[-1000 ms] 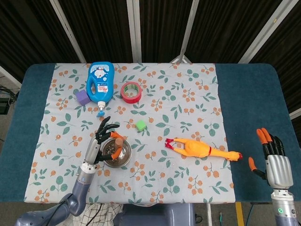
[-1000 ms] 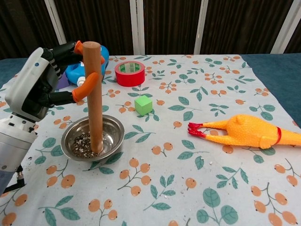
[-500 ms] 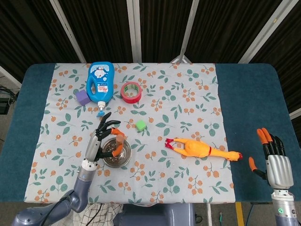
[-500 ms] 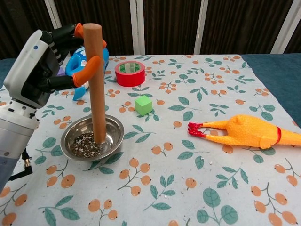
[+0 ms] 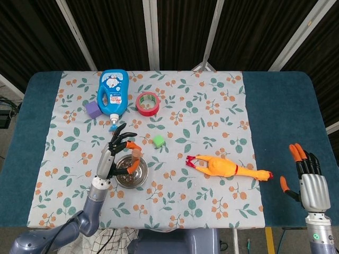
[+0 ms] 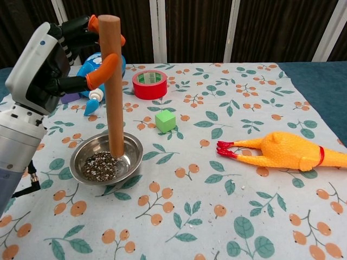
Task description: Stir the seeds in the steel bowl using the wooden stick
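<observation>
Here, one floral tablecloth (image 6: 227, 216) covers most of the frame. One yellow rubber chicken (image 6: 284, 150) lies at the right and one blue detergent bottle (image 5: 112, 94) at the upper left. The left hand (image 6: 46, 65) at the left edge pinches the single round wooden stick (image 6: 113, 81) near its top between orange-tipped fingers (image 6: 103, 67). The stick stands nearly upright, its foot in the one steel bowl (image 6: 106, 157) by the dark seeds (image 6: 100, 164). One red tape roll (image 6: 149, 84), one green cube (image 6: 165, 120) and one purple cube (image 5: 93, 109) lie around. The right hand (image 5: 307, 177) hangs at lower right, fingers spread, holding nothing. Against half a second ago, the stick's foot is nearer the bowl's far rim, and the hand is higher.
</observation>
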Robot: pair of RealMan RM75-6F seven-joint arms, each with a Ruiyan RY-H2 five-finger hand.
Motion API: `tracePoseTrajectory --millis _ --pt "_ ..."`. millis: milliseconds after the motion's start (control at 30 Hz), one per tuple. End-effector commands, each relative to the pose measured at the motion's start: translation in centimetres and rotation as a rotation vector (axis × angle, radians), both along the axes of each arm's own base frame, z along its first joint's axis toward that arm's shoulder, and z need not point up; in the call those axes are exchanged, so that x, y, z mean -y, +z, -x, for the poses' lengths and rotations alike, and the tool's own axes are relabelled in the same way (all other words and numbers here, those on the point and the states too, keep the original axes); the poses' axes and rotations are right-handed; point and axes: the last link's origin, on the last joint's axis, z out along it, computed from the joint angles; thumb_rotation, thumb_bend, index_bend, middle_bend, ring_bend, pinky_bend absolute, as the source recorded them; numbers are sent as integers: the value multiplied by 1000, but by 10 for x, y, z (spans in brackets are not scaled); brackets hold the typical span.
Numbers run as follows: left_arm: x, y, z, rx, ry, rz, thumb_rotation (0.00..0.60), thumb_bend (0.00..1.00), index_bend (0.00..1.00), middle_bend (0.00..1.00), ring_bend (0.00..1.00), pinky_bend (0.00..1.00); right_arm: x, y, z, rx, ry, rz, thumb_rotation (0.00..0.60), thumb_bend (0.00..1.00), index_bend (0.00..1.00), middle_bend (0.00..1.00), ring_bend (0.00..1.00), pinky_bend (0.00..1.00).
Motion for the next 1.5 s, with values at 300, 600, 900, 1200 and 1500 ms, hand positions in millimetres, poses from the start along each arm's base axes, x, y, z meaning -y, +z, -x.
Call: tracePoseTrajectory --millis 300,600,900,1200,1500 --pt "4 -13 16 -35 38 35 600 894 568 761 248 0 0 0 1 0 -4 -1 600 449 0 82 0 0" --pt "5 -16 25 -52 57 41 600 893 568 761 248 0 0 0 0 -1 -4 -1 600 448 0 82 0 0" --pt "4 -11 24 -40 49 25 600 894 567 760 248 0 -1 1 0 1 -2 4 600 449 0 82 0 0" --pt "-1 9 5 2 -6 -40 600 893 568 760 248 0 -1 2 0 1 7 10 600 449 0 82 0 0" --pt "0 51 0 -80 -43 -135 600 894 567 756 248 0 -2 2 0 -1 15 12 600 448 0 82 0 0"
